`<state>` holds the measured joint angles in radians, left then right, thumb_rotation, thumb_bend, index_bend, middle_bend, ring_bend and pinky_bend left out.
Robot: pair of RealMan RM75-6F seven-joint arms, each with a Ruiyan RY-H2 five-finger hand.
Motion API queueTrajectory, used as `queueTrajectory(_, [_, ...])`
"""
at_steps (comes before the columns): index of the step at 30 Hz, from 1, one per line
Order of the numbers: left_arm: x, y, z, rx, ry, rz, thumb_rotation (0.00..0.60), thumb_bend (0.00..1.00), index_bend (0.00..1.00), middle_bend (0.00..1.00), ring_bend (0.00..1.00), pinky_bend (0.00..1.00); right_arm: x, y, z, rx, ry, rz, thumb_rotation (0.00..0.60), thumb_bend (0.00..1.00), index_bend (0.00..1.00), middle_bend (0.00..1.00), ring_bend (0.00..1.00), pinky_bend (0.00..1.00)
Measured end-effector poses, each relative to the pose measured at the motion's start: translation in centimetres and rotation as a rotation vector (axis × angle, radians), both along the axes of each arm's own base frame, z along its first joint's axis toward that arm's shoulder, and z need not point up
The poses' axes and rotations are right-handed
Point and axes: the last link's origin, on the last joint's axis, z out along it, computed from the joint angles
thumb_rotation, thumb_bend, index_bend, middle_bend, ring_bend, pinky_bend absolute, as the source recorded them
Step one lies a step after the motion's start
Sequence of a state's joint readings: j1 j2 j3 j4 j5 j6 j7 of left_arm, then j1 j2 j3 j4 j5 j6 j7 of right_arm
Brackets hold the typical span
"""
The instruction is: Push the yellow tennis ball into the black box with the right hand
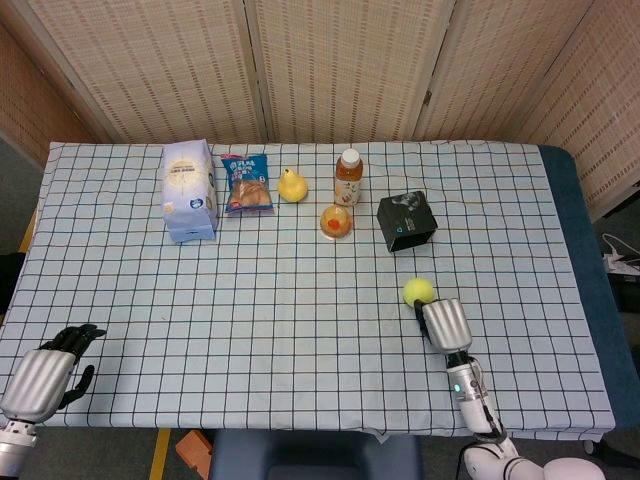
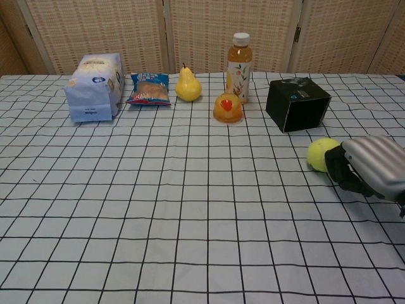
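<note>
— Chest view: where is the ball (image 2: 320,154) found?
— Short of the box (image 2: 297,104), touched by the curled fingers (image 2: 342,171) of the right hand (image 2: 370,168).
— And the left hand (image 1: 45,370)?
— Fingers curled inward, nothing held, at the table (image 1: 300,330) edge.

The counter (image 1: 300,330) is covered by a white cloth with a black grid. Along its far side lie a pale blue bag (image 1: 189,190), a blue snack packet (image 1: 247,184), a pear (image 1: 292,186), a bottle (image 1: 348,177), a small orange jelly cup (image 1: 336,221) and a black box (image 1: 407,221). Nearer the front right lies a yellow tennis ball (image 1: 418,292).
</note>
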<state>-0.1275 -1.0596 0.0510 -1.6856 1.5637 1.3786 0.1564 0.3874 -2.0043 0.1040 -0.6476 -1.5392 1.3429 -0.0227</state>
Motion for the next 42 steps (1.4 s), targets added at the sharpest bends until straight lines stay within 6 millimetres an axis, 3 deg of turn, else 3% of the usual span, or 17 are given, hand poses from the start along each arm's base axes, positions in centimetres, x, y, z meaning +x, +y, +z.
queueTrajectory(42, [0.0, 0.1, 0.0, 0.0, 0.002, -0.005, 0.6, 0.5, 0.26, 0.21, 0.19, 0.48, -2.0, -5.8, 1.6, 0.075, 0.025, -0.04, 0.6, 0.87, 1.0, 0.89, 0.79, 1.0])
